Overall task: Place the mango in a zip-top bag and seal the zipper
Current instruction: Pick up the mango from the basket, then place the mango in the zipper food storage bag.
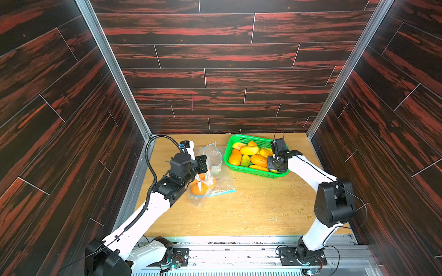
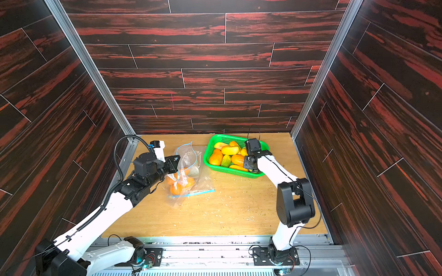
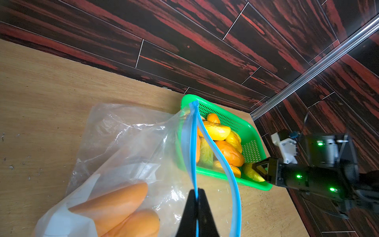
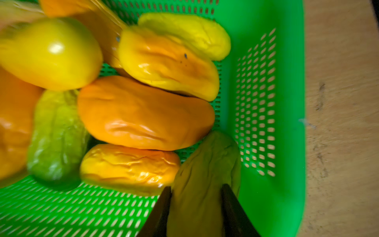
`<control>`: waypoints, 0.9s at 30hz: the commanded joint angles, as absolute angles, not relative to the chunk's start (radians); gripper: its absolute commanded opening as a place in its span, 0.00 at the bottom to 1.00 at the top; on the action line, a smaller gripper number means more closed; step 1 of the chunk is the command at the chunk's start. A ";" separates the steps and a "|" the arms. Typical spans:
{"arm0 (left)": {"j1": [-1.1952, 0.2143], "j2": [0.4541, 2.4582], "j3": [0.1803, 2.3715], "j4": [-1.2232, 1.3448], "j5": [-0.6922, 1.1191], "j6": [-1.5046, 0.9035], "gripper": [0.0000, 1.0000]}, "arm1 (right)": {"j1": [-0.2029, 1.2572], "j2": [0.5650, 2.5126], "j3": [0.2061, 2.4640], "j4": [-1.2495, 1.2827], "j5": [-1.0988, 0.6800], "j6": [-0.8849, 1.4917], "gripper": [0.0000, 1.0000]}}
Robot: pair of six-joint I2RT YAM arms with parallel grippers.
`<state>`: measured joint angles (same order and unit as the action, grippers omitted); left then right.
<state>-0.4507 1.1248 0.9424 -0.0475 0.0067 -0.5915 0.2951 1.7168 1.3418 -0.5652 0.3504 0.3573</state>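
A clear zip-top bag point(image 1: 213, 156) point(image 2: 189, 157) with a blue zipper stands with its mouth open in the left wrist view point(image 3: 131, 143). My left gripper point(image 3: 196, 191) point(image 1: 203, 164) is shut on one side of the zipper rim. Orange mangoes point(image 3: 114, 203) point(image 1: 200, 186) show through the plastic low down. My right gripper point(image 4: 196, 187) point(image 1: 277, 168) reaches into the green basket point(image 1: 253, 139) point(image 4: 287, 102). Its fingers press both sides of a yellow-green mango point(image 4: 205, 162) point(image 3: 251, 174) at the basket's near right corner.
Several more orange, yellow and green mangoes point(image 1: 250, 150) point(image 2: 229, 150) fill the basket at the back right. A flat blue zipper strip point(image 1: 222, 192) with clear plastic lies on the table in front of the held bag. Dark wood-pattern walls close in three sides.
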 commanded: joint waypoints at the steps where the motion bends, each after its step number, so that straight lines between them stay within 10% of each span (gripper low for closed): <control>1: -0.448 1.110 0.936 -0.031 -0.003 -0.591 0.00 | 0.296 1.621 1.357 -0.512 0.317 0.328 0.08; 15: -0.448 1.144 0.962 -0.037 0.020 -0.592 0.00 | 0.560 1.396 1.254 0.091 -0.452 0.442 0.00; 27: -0.447 1.123 0.943 -0.024 0.009 -0.602 0.00 | 0.674 1.605 1.434 -0.064 -0.422 0.462 0.03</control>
<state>-0.4507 1.1473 0.9424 -0.0360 0.0177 -0.5995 0.6670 1.5734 1.3808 -0.0143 -0.4240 0.4412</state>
